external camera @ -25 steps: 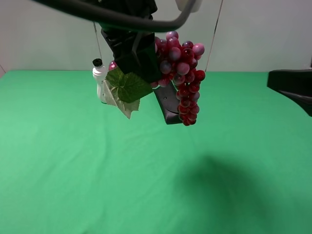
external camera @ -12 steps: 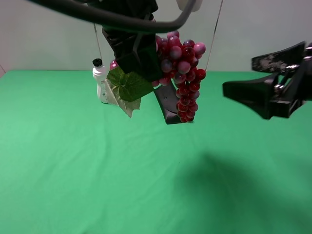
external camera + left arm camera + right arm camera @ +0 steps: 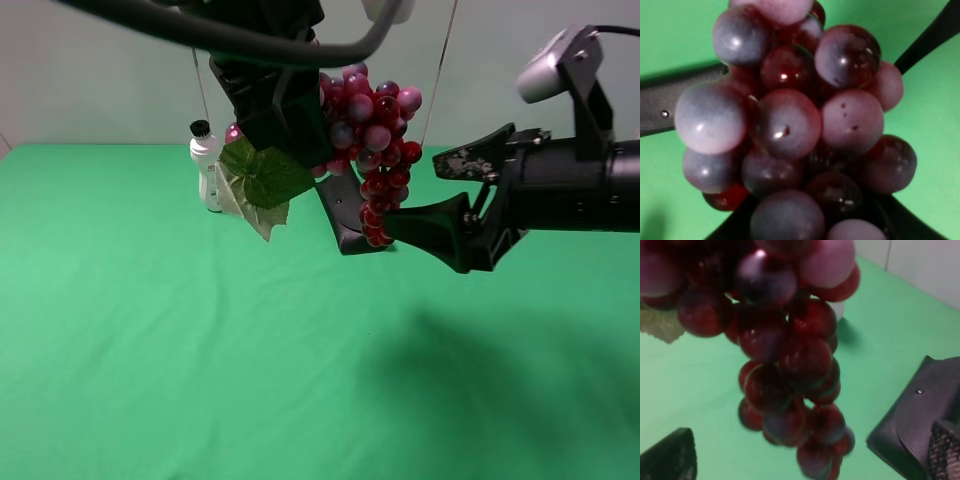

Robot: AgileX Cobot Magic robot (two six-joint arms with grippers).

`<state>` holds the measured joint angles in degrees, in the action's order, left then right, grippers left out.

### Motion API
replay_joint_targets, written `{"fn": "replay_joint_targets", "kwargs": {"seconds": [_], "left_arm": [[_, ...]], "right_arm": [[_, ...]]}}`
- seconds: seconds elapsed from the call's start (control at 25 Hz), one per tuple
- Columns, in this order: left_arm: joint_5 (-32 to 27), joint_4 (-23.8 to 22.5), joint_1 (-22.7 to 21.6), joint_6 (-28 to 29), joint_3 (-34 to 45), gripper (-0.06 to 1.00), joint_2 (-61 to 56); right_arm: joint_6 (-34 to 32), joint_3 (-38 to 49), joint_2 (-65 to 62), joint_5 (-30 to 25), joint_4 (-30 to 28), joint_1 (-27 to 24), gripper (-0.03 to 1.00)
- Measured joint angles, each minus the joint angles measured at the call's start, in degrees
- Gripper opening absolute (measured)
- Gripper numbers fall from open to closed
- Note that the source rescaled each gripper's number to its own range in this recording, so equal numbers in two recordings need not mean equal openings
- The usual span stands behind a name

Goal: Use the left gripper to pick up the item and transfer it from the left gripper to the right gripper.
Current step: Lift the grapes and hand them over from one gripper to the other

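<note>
The left claw grips the grapes by their top, well above the table, so the bunch hangs free below it. The right claw, spread wide, sits level with the bunch's lower end, seemingly ready to take it.

The grapes look smooth glossy plastic, their leaves matt cloth, the green table cover matt fabric.
</note>
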<state>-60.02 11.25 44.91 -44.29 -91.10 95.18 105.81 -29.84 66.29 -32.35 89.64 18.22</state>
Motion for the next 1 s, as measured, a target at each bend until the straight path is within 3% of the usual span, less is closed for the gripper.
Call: {"fn": "replay_joint_targets", "kwargs": {"seconds": [0.16, 0.28, 0.48, 0.84, 0.88, 1.0], "left_arm": [[0.0, 0.0, 0.0, 0.0, 0.0, 0.00, 0.0], [0.0, 0.1, 0.0, 0.0, 0.0, 0.00, 0.0], [0.0, 0.1, 0.0, 0.0, 0.0, 0.00, 0.0], [0.0, 0.1, 0.0, -0.1, 0.0, 0.00, 0.0], [0.0, 0.1, 0.0, -0.1, 0.0, 0.00, 0.0], [0.0, 0.1, 0.0, -0.1, 0.0, 0.00, 0.0]], "right_arm": [[8.3, 0.0, 3.8, -2.1, 8.3, 0.7, 1.00], [12.0, -0.5, 6.6, -4.4, 9.7, 1.0, 1.00], [12.4, -3.6, 10.9, -8.2, 9.9, 1.1, 1.00], [12.1, -6.1, 13.9, -9.3, 10.2, 1.1, 0.99], [12.1, -6.1, 13.9, -9.3, 10.2, 1.1, 0.83], [12.0, -6.1, 13.9, -9.4, 10.2, 1.1, 0.49]]}}
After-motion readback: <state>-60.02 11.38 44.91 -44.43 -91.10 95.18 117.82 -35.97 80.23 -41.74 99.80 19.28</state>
